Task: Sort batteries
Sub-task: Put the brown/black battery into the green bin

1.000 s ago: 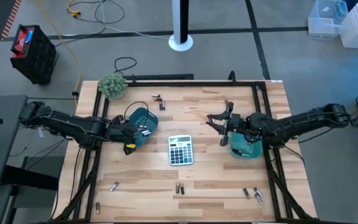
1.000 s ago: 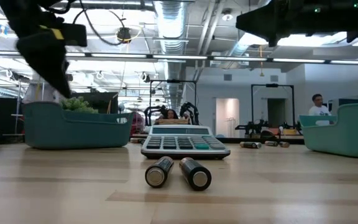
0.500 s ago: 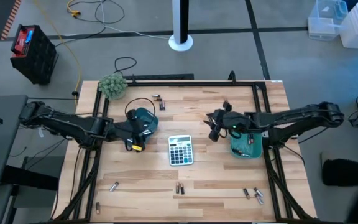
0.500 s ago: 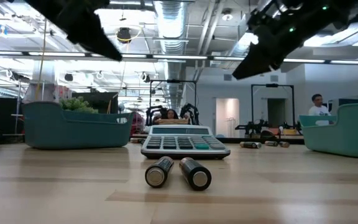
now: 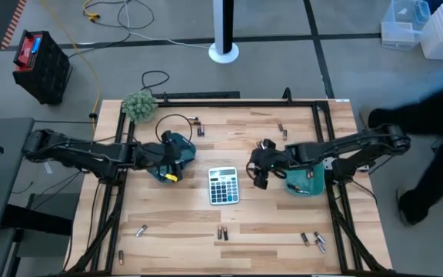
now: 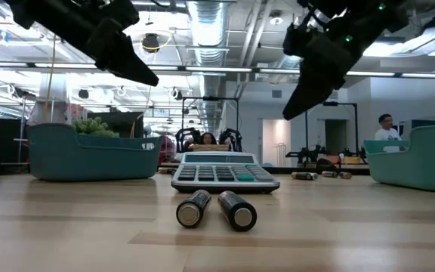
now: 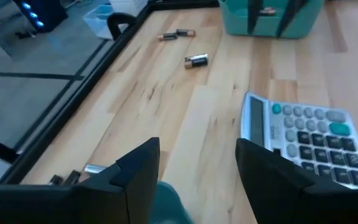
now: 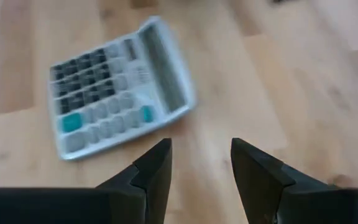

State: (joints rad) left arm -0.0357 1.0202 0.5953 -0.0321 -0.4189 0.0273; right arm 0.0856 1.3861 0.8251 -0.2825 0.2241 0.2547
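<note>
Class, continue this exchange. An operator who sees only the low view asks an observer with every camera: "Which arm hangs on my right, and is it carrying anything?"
Observer: The right gripper; its wrist view shows open fingers, nothing between them.
Operator: And the other arm?
Observer: The left gripper hangs open over the left teal tray.
Operator: Any loose cells besides the pair of batteries before me?
Observer: Yes, a cluster of batteries near the front right corner.
</note>
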